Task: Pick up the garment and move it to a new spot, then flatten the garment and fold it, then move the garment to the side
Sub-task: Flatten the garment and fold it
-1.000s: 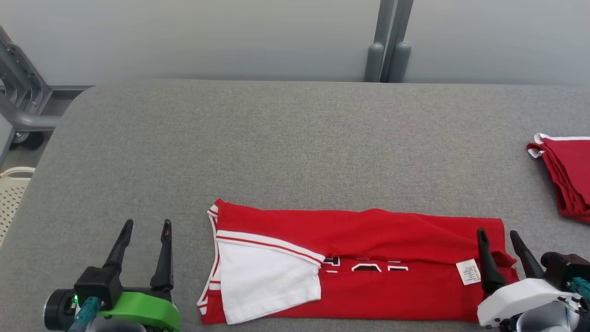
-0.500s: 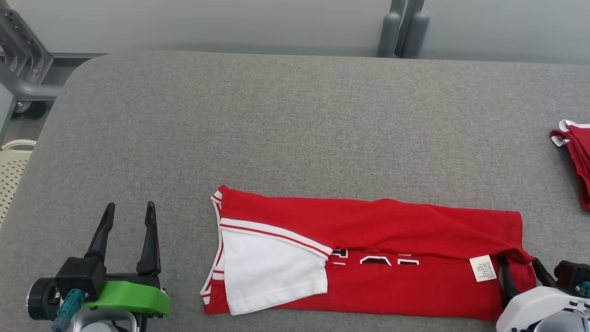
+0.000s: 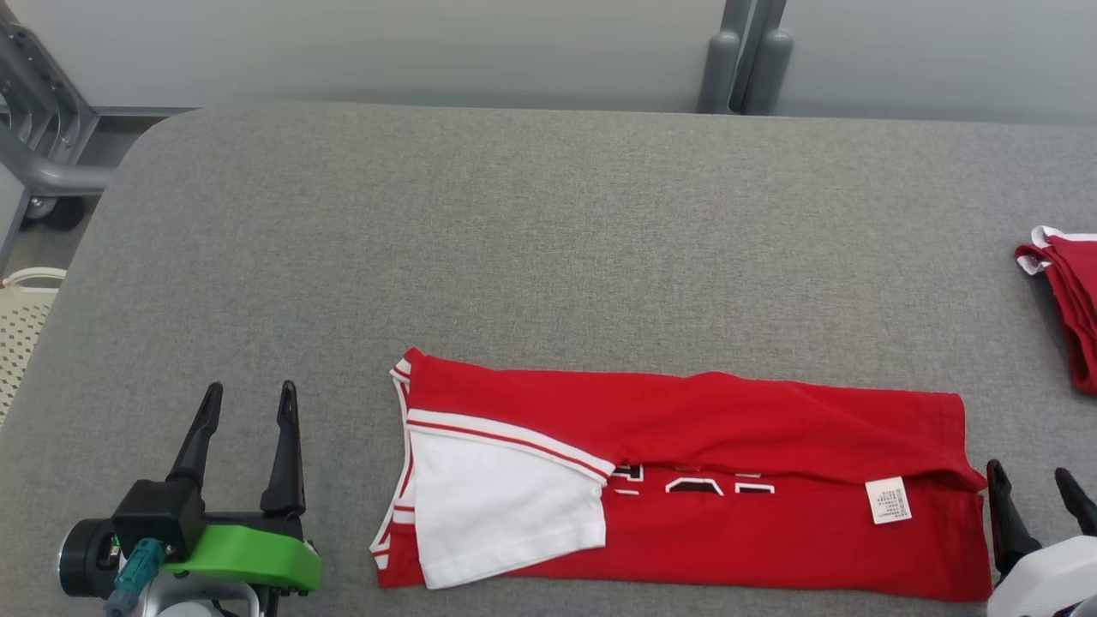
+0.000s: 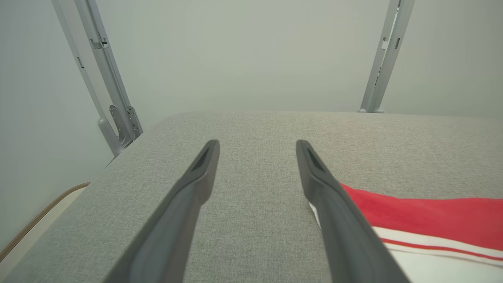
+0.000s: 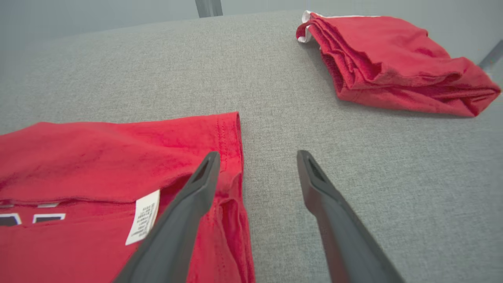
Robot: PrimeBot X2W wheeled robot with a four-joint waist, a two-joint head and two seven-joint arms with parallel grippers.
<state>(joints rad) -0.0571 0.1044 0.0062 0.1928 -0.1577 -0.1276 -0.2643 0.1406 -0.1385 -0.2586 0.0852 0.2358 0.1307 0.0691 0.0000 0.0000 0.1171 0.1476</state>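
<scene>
The garment point(image 3: 703, 488) is a red jersey with white trim, folded into a long strip across the near part of the grey table point(image 3: 548, 257). A white inner panel shows at its left end and a white label near its right end point(image 5: 143, 216). My left gripper point(image 3: 246, 398) is open over bare table, left of the jersey's trimmed end point(image 4: 424, 220). My right gripper point(image 3: 1031, 480) is open just beyond the jersey's right hem, its left finger point(image 5: 196, 188) above that hem edge. Nothing is held by either.
A second red garment point(image 5: 393, 67), folded into a thick pile, lies at the table's right edge point(image 3: 1063, 308). A grey metal frame point(image 3: 43, 163) and a pale perforated basket point(image 3: 21, 334) stand off the table's left side. A post point(image 3: 741, 60) rises behind the table.
My right gripper has drawn back off the jersey's right end and now stands beyond the hem. The head camera shifted, so the whole picture moved. The left gripper stays open.
</scene>
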